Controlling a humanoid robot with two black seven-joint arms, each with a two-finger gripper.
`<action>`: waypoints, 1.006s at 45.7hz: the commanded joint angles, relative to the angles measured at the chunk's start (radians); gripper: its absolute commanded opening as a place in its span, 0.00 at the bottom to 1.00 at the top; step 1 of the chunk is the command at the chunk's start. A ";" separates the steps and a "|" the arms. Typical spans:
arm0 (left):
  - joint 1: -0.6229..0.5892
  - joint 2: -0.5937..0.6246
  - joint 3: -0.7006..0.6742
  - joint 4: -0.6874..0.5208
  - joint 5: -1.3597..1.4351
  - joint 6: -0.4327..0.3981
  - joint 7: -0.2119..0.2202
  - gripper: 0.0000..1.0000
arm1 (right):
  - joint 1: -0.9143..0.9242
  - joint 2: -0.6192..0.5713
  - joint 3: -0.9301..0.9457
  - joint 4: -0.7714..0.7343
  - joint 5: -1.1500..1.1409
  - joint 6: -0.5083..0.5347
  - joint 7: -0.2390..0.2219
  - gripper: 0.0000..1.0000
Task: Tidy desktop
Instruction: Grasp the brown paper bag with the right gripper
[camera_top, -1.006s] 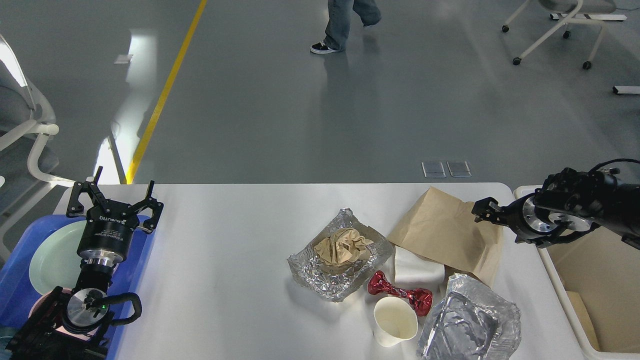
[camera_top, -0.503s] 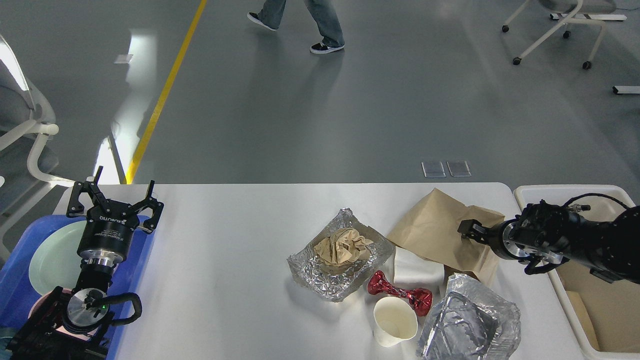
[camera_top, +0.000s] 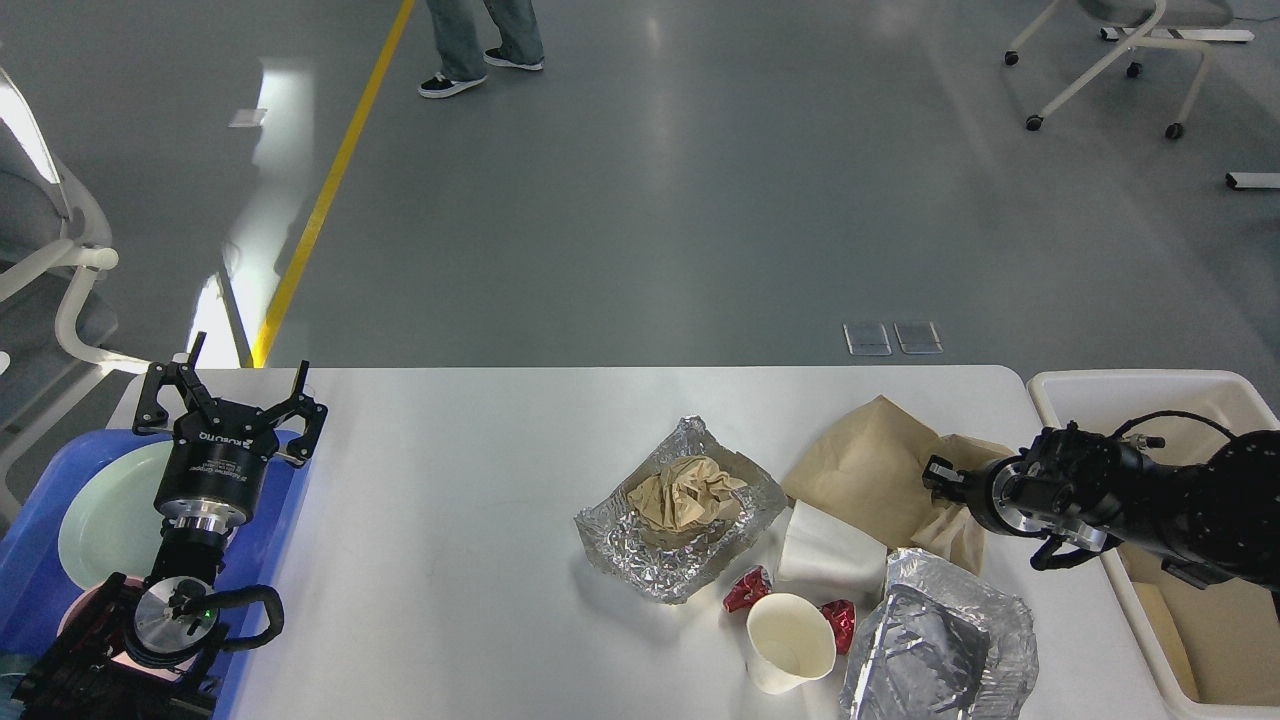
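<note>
Brown paper bag (camera_top: 872, 470) (creased) touches right gripper (camera_top: 935, 474), beside napkin (camera_top: 830, 547).

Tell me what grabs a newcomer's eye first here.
The litter heap on the desktop: a foil tray holding crumpled brown paper, a paper cup, a red wrapper. At right, the right gripper presses into a brown paper bag.

A single head view looks forward and down from above the near edge; the surface (camera_top: 450, 500) fills the lower half of the frame, floor the upper half.
</note>
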 joint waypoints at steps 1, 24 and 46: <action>0.000 0.000 0.000 0.000 0.000 0.000 0.000 0.97 | -0.014 -0.002 0.027 -0.001 0.001 -0.015 -0.007 0.00; 0.000 0.000 0.000 0.000 0.000 0.000 0.000 0.97 | 0.003 -0.011 0.044 0.010 0.002 -0.020 -0.008 0.00; 0.000 0.000 0.000 0.000 0.000 0.000 0.002 0.97 | 0.434 -0.194 -0.106 0.298 0.059 0.210 -0.036 0.00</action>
